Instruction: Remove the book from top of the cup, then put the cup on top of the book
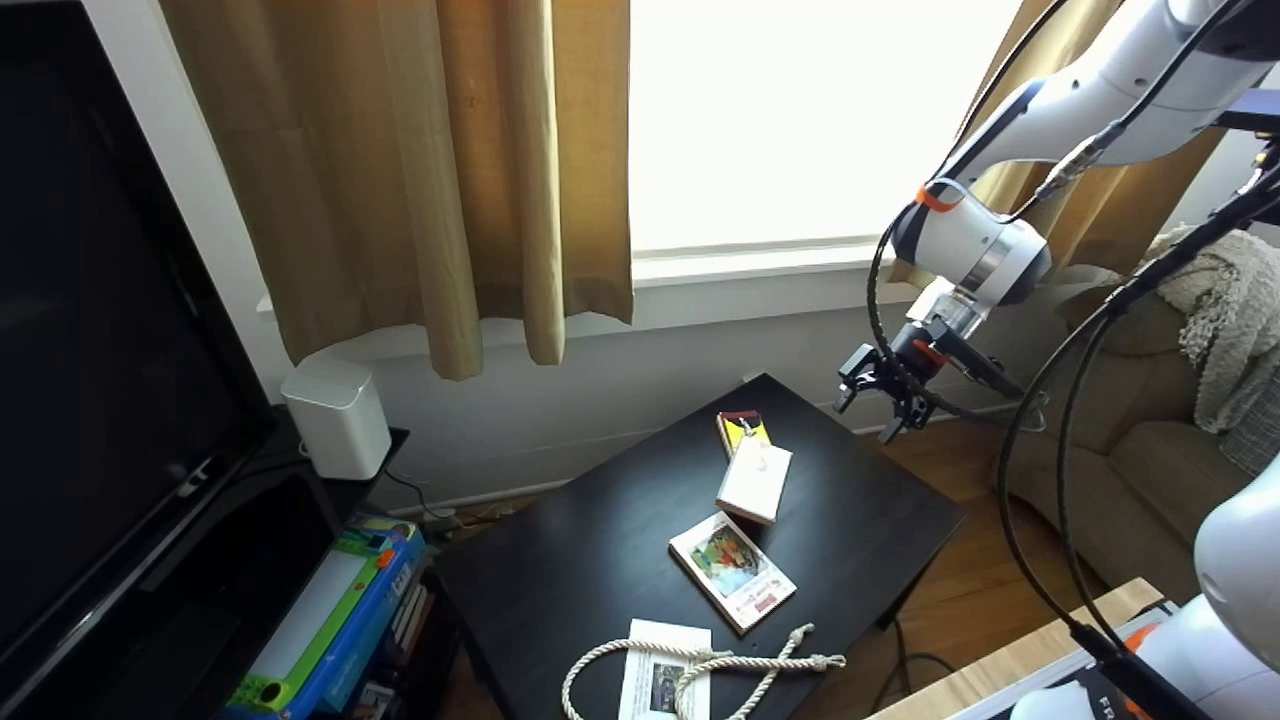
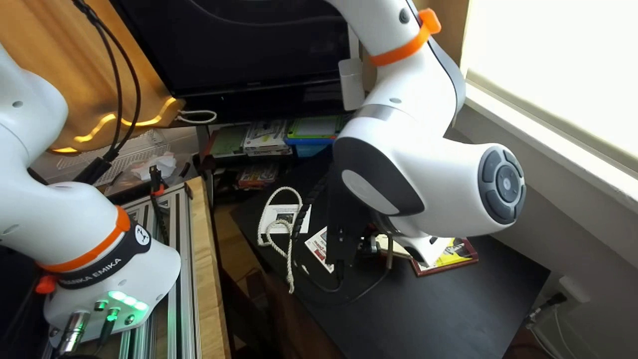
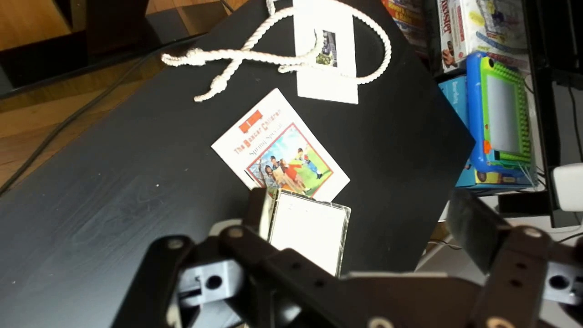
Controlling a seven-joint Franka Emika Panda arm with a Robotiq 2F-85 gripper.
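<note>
Book (image 1: 755,482), small and pale, is over the dark table (image 1: 560,560), and I cannot tell what it rests on. The gripper (image 1: 865,418) hangs in the air, apart from the book, up and to its right in an exterior view. Its fingers (image 3: 476,232) are spread wide, with a big gap between them. In the wrist view one finger shows right by the book's left edge, but I cannot tell how near it is. Past the book, toward the window (image 1: 800,120), lies a yellow thing (image 1: 732,432), and the book hides one end of it. On the book's other side, just beside it, is the story book (image 3: 282,150), with kids on its front; I cannot tell if the two touch. Farther from the book lies a sheet (image 3: 327,50) with a white rope (image 3: 255,55) across it. Well apart from the book, to its left in an exterior view, are a white box (image 1: 338,420) and a big TV (image 1: 110,300). In an exterior view the arm (image 2: 428,184) covers part of the book's spot.
</note>
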